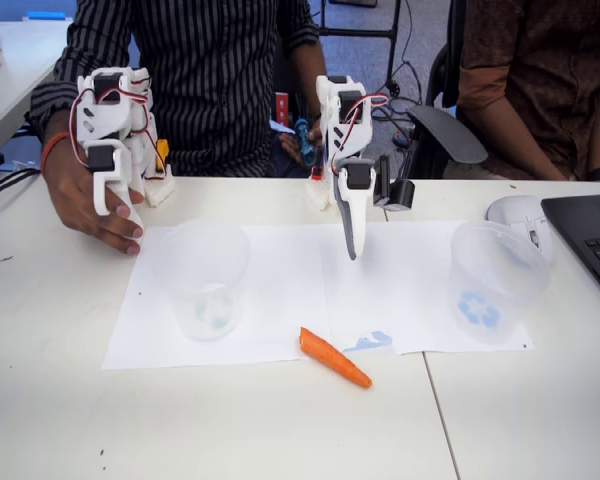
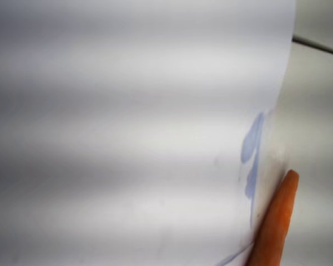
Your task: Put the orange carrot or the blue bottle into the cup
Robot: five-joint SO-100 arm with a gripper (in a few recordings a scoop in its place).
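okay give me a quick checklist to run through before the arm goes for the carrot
1. Carrot free to grasp: ok. The orange carrot lies flat at the front edge of the paper sheet, nothing on it.
2. End effector empty: ok, it hangs above the paper holding nothing.
3. End effector open enough: cannot tell, its fingers look close together.
4. Aligned over the carrot: not ok. It hangs behind the carrot, which sits at the wrist view's lower right edge.
5. Cup upright and unblocked: ok.
6. Other clear cup out of the path: ok, far right in the fixed view.
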